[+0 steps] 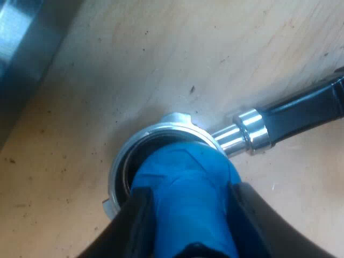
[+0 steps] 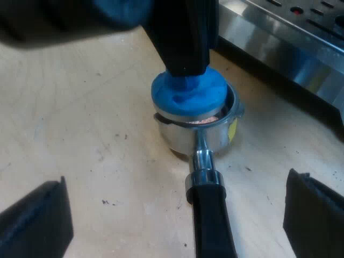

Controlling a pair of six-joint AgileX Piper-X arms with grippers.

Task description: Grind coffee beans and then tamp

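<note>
Your left gripper (image 1: 188, 199) is clenched around the blue, tape-wrapped tamper (image 1: 183, 172), one black finger on each side of its body. The tamper's round base sits in the mouth of the round metal holder (image 1: 161, 131), which rests on the pale wooden table (image 1: 161, 54). From your right wrist view, the tamper (image 2: 188, 94) fills most of the holder's basket (image 2: 183, 134), with part of its blue base above the rim. A thin pale-brown strip (image 2: 207, 119) shows between base and rim on the handle side. The left gripper (image 2: 183, 59) comes down onto the tamper from above.

The holder's chrome collar leads into its dark handle (image 2: 212, 226), which lies flat on the table and runs between the fingers of your right gripper (image 2: 174, 185). Those fingers (image 2: 37, 220) are spread wide, released, touching neither handle nor basket. The stainless-steel espresso machine (image 2: 279, 48) stands just beyond the holder.
</note>
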